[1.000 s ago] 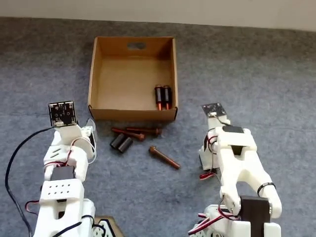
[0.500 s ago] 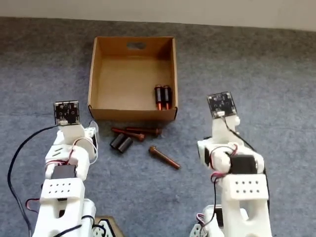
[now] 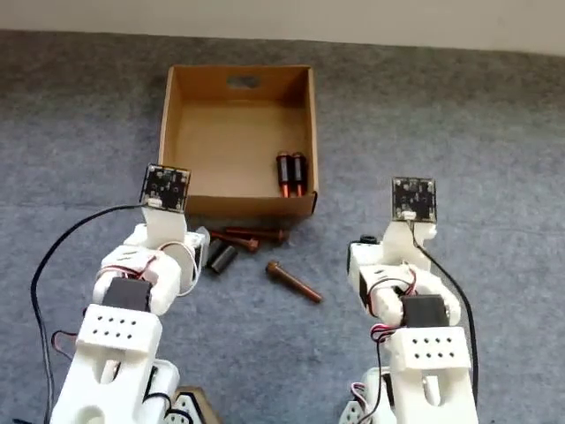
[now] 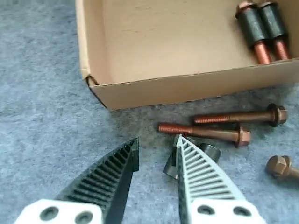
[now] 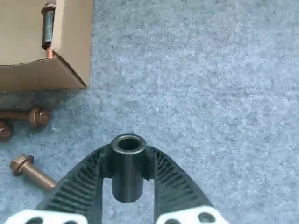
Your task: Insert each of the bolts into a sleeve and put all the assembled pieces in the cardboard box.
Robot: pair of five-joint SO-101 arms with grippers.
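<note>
- While the right hand (image 5: 127, 161) is clamped on a black sleeve (image 5: 126, 175), whose open bore is turned toward the wrist camera, this arm looks set to receive a bolt rather than fetch one.
- The left hand (image 4: 157, 140) hangs low over the counter (image 3: 494, 132) with its fingers apart and nothing between them. One fingertip overlaps the two loose sleeves (image 3: 221, 257), which lie side by side on the counter.
- Between the two arms lies a single bolt (image 3: 294, 283), slantwise. Its hex head points toward the left arm and the box, its threaded end toward the right arm. It is near the right hand, on its inner side, but not touching it.
- Just beyond the left fingertips lies a pair of bolts (image 4: 219, 133). Their long axes run roughly along the box's front wall, with the heads toward the right arm's side. I judge these nearest to the free left hand, so the next grasp most likely falls to it. That would mean closing across a shank, then bringing the threaded end round to the held sleeve's bore.
- Farthest off, the cardboard box (image 3: 237, 206) stands open. Two assembled pieces (image 3: 292, 174) lie side by side in it, against the wall on the right arm's side and near the front corner. Three bolts are not yet sleeved.
</note>
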